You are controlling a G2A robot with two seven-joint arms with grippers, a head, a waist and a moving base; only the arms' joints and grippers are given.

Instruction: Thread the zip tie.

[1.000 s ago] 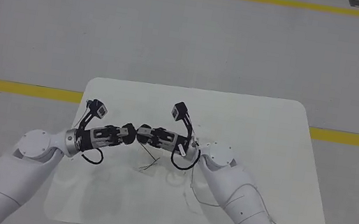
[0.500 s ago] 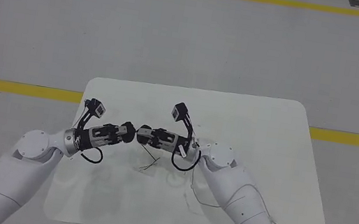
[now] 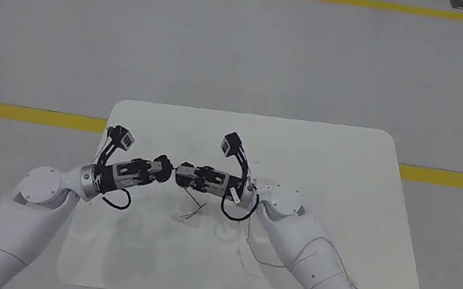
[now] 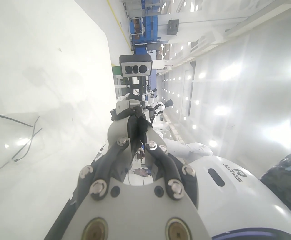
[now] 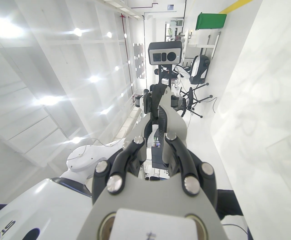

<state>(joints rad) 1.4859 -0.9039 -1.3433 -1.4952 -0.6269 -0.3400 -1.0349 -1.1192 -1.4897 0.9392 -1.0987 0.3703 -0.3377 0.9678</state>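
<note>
Top view: a white bench [image 3: 347, 163] with rounded corners. Two white arms come in from the near edge and meet over its middle. The left end effector [image 3: 162, 168] and the right end effector [image 3: 183, 174] point at each other, tip to tip, with only a small gap between them. A few thin dark zip ties [image 3: 192, 212] lie loose on the bench, just to the near side of the right end effector and apart from both.

Left wrist view: the left end effector [image 4: 136, 123] is clenched, its dark pads pressed flat together. The tips of the right arm's tool sit directly beyond, nose to nose with it. Whether a tie is pinched between the pads is too fine to tell. The loose zip ties [image 4: 28, 143] lie crossed on the bench surface, well off to one side.

Right wrist view: the right end effector [image 5: 156, 113] is likewise clenched, pads together, facing the other arm's tool head-on. Nothing thin can be made out between the pads.

Handling, as a judgement: a tie is very light, narrow and springy, with slick plastic faces, so it is likely to bow or twist out of a loose pinch. A firm hold on the flat sides seems best. One grip should sit just behind the locking head and the other just short of the tail tip, so the free end keeps stiff enough to aim at the slot.
</note>
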